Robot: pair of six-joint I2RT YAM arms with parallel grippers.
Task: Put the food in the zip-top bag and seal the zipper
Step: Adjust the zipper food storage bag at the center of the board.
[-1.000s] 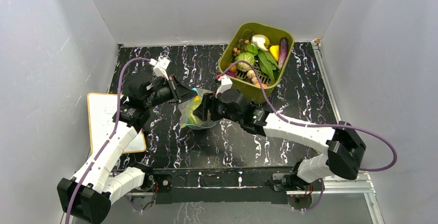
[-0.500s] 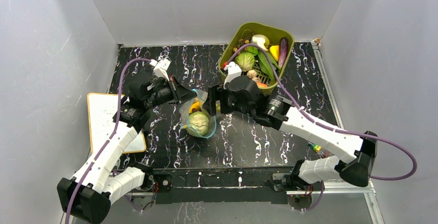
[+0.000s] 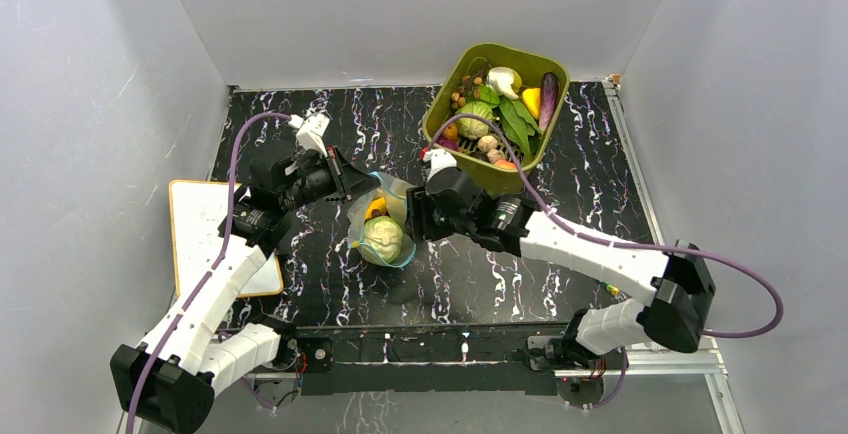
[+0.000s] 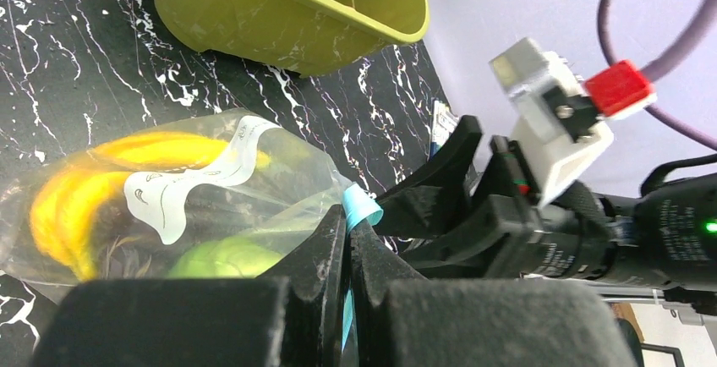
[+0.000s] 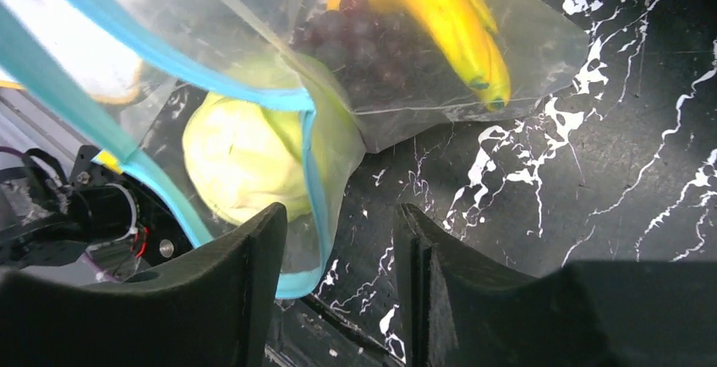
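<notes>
The clear zip-top bag (image 3: 383,222) lies mid-table with a green cabbage (image 3: 384,240), yellow bananas (image 5: 448,12) and dark grapes (image 5: 372,41) inside. Its light blue zipper (image 5: 309,160) hangs open around the cabbage. My left gripper (image 4: 348,227) is shut on the bag's zipper edge (image 4: 362,208) and holds it up. My right gripper (image 5: 342,232) is open beside the bag's mouth, the zipper strip just inside its left finger (image 5: 254,257), nothing held. More food fills the olive tub (image 3: 545,134): cabbage, eggplant (image 3: 548,89), mushrooms, leaves.
A white board (image 3: 195,224) lies at the table's left edge. The tub also shows at the top of the left wrist view (image 4: 254,20). Grey walls enclose the black marbled table (image 3: 560,194).
The right gripper was over the bag, lifted away leaving the cabbage inside, and has now come back down to the bag's right edge. The left gripper kept its hold.
</notes>
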